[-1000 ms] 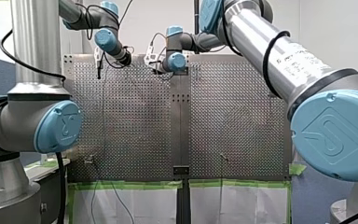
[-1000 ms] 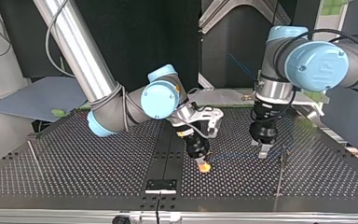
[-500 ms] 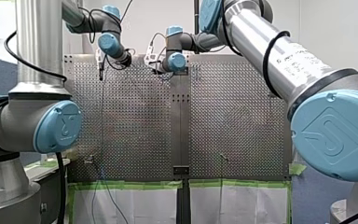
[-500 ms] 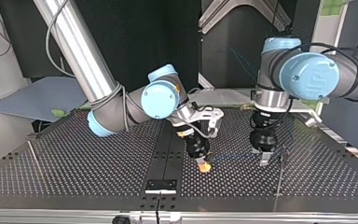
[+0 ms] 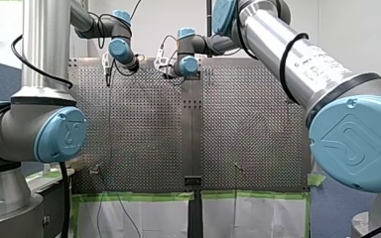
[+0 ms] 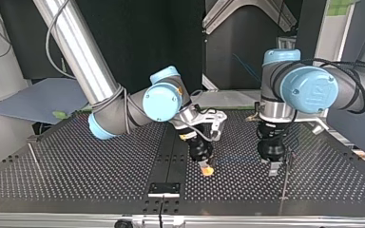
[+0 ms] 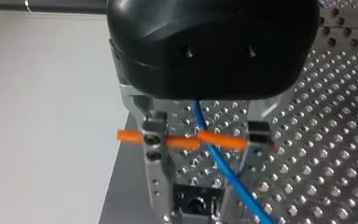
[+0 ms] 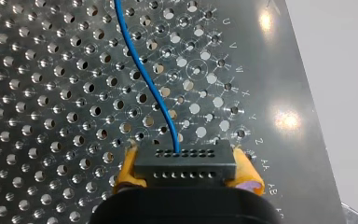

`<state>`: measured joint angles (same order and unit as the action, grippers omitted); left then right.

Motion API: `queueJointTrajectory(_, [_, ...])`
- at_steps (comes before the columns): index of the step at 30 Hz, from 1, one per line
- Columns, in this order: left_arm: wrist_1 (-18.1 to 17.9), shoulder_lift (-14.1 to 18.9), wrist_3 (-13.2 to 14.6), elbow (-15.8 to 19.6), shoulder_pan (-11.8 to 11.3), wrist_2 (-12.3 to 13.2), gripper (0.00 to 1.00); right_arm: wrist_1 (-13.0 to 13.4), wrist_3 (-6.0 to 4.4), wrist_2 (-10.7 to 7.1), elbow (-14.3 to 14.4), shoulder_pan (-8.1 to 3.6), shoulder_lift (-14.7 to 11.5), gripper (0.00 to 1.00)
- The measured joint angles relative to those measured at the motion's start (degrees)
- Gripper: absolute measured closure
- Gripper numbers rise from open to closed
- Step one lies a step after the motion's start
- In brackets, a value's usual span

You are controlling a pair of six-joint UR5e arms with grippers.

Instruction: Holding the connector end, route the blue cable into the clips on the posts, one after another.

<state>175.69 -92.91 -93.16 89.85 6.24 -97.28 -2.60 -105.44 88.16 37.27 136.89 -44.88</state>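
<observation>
While the thin blue cable's [image 8: 144, 74] black connector [image 8: 186, 161] is clamped in the right gripper [image 8: 186, 173], the left gripper [image 7: 196, 205] is spread apart.

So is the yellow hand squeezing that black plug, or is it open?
Shut on it. In the right wrist view, the yellow pads of my right gripper press both ends of the black plug.
</observation>
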Motion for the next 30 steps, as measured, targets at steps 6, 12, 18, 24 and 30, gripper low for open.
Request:
queueJointTrajectory(6, [0.1, 0.0, 0.6, 0.0, 0.0, -0.7, 0.00, -0.1, 0.04, -0.07, 0.0, -0.02, 0.0, 1.00])
queueJointTrajectory(12, [0.0, 0.0, 0.7, 0.0, 0.0, -0.8, 0.10, -0.1, 0.04, -0.08, 0.0, -0.01, 0.0, 1.00])
queueJointTrajectory(18, [0.0, 0.0, 1.1, 0.0, 0.0, -1.5, 0.48, -0.3, 0.05, -0.09, 0.0, -0.01, 0.0, 1.00])
queueJointTrajectory(24, [-0.1, 0.0, 1.5, 0.0, 0.0, -2.8, 0.89, -0.4, 0.05, -0.09, 0.0, -0.14, 0.0, 1.00])
queueJointTrajectory(30, [-0.1, 0.0, 1.4, 0.0, -0.1, -2.9, 1.00, -0.4, 0.05, -0.09, 0.0, -0.17, 0.0, 1.00])
